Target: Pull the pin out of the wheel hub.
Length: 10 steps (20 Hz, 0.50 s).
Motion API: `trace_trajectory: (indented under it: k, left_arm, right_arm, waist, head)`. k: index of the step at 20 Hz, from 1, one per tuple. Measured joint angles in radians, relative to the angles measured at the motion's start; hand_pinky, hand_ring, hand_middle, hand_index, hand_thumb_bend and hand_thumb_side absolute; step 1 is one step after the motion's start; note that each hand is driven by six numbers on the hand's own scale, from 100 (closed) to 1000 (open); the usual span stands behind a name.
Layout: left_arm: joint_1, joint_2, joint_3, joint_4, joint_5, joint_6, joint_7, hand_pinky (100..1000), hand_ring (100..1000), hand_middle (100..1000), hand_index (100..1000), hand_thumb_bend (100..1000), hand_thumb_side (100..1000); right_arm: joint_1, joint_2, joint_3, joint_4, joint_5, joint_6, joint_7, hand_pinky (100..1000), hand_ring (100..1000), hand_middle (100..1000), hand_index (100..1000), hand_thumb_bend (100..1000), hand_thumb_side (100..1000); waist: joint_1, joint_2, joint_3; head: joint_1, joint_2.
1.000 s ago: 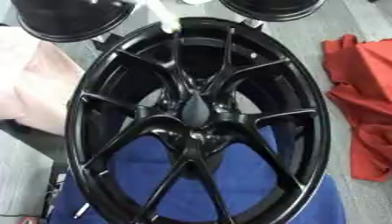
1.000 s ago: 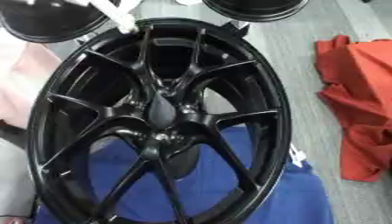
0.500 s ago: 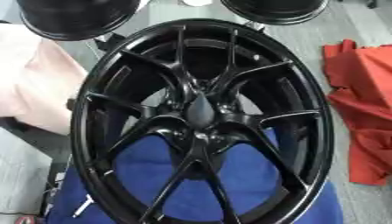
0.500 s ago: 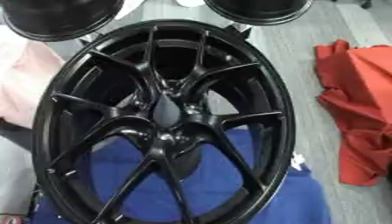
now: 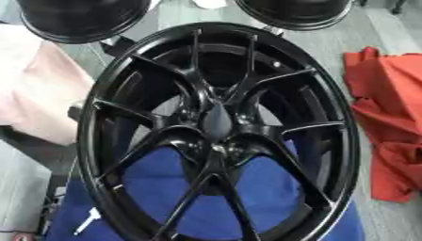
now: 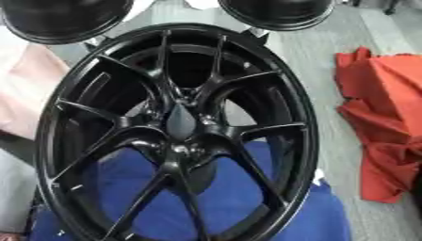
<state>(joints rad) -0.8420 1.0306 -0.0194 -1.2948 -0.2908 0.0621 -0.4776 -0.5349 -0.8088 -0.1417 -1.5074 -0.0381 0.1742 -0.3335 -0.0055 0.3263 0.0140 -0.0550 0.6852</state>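
Observation:
A big black multi-spoke wheel [image 5: 148, 89] fills both views and lies over a blue cloth [image 5: 173, 193]. Its hub [image 5: 217, 123] sits in the middle, with a dark pointed cap on it. I cannot make out a pin in the hub. A small white stick-like thing [image 5: 86, 221] lies on the blue cloth at the lower left, outside the rim. Neither of my hands shows in either view.
Two black round things stand at the far edge, one at the top left [image 5: 78, 19] and one at the top right [image 5: 296, 12]. A red cloth [image 5: 387, 122] is bunched at the right. A pale pink cloth [image 5: 33, 89] lies at the left.
A white thing that reached over the wheel's top rim a second ago has gone from there. The wheel has not moved.

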Motion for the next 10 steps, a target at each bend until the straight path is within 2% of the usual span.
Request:
trace_trajectory:
  k: [1,3,6,8,10]
  left_arm:
    - [-0.001,0.000,0.004,-0.001,0.009,0.002,0.028,764,743,684,746,287,563]
    - [-0.002,0.000,0.017,-0.009,0.032,0.019,0.125,734,695,627,709,147,599]
    - [0.001,-0.006,0.027,-0.056,0.134,0.057,0.327,715,668,603,694,100,673]
    - [0.016,-0.012,0.034,-0.091,0.255,0.082,0.475,708,662,597,690,100,727]
    - [0.038,-0.023,0.043,-0.134,0.399,0.104,0.621,707,668,602,702,100,733]
  right_arm:
    - [0.000,0.000,0.000,0.000,0.000,0.000,0.000,766,637,688,683,100,755]
    - [0.000,0.000,0.000,-0.001,0.000,0.000,-0.002,766,637,688,683,100,754]
    - [-0.002,0.000,0.000,-0.003,0.000,-0.001,-0.003,765,637,688,682,100,751]
    - [-0.008,0.000,0.000,-0.005,0.000,-0.001,-0.003,765,637,688,683,100,747]
    - [-0.020,0.000,0.001,-0.007,0.000,-0.001,-0.003,765,637,689,683,100,743]
  waist:
    - [0.000,0.000,0.000]
    - [0.000,0.000,0.001]
    - [-0.004,0.000,0.008]
    - [-0.009,0.000,0.012]
    - [-0.012,0.000,0.014]
  head:
    - [0.000,0.000]
    - [-0.001,0.000]
    - [-0.001,0.000]
    - [-0.001,0.000]
    - [0.000,-0.001]
